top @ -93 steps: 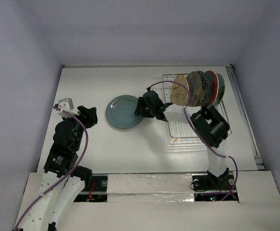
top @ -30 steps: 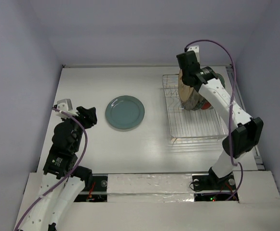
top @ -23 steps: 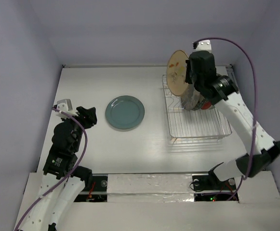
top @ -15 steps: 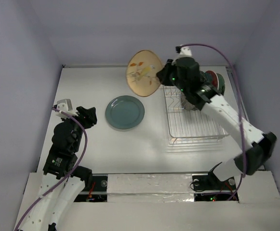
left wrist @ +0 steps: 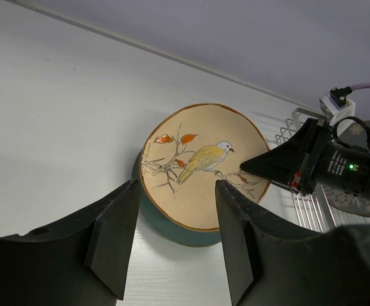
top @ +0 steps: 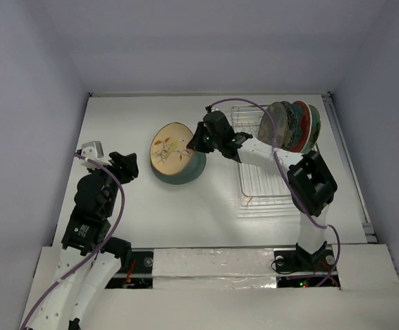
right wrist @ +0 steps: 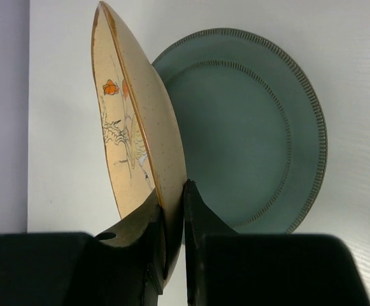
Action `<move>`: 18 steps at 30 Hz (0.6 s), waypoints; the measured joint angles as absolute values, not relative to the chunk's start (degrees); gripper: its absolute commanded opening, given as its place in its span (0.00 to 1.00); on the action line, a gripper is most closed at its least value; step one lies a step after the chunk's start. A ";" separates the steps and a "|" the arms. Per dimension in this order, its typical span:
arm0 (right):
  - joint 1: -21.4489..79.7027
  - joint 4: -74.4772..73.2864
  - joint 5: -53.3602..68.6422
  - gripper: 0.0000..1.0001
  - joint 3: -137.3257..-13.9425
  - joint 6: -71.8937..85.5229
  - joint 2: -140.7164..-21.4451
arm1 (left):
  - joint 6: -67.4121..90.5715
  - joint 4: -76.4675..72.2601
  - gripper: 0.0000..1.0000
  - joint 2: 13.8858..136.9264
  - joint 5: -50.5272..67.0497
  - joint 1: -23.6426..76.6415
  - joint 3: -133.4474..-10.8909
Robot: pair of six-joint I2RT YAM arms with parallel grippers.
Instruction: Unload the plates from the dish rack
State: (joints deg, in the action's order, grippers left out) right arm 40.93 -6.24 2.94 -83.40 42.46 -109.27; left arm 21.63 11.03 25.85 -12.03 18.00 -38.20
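right tool (right wrist: 174,205) is clamped on the rim of the tan bird plate (top: 170,144), tilted over the teal plate (right wrist: 248,127), left tool (left wrist: 176,191) hanging open nearby

1. The left arm (top: 93,199), built of white links and black joints with a purple cable along it, is folded close over its base. Its elbow is raised and its forearm points away from the base.
2. The left gripper (left wrist: 177,191) has two broad black fingers (left wrist: 111,239) with jaws standing well apart. From above, its tips are hard to make out.
3. The right arm (top: 310,182), of the same build, rises from its base and bends sharply at a black elbow. Its forearm stretches far to the left.
4. The right gripper (right wrist: 174,204) has narrow black fingers (right wrist: 200,223), nearly closed. They pinch the rim of a tan round ceramic plate painted with a bird (right wrist: 124,137), held tilted.
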 measured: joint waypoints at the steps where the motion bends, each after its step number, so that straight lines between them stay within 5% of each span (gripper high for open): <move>1: 40.82 -5.45 2.76 0.00 -83.24 42.94 -109.78 | 21.63 11.05 0.47 25.85 -12.03 18.00 -38.22; 17: 39.99 7.90 3.53 0.00 -72.66 49.91 -112.14 | 21.63 11.05 0.47 25.91 -12.03 18.00 -38.20; 18: 39.99 8.60 3.62 0.09 -72.34 50.02 -112.14 | 21.63 11.03 0.47 25.91 -12.03 18.00 -38.20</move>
State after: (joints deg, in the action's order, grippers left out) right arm 39.99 8.60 3.62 -72.34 50.02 -112.14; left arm 21.63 11.03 25.91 -12.03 18.00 -38.20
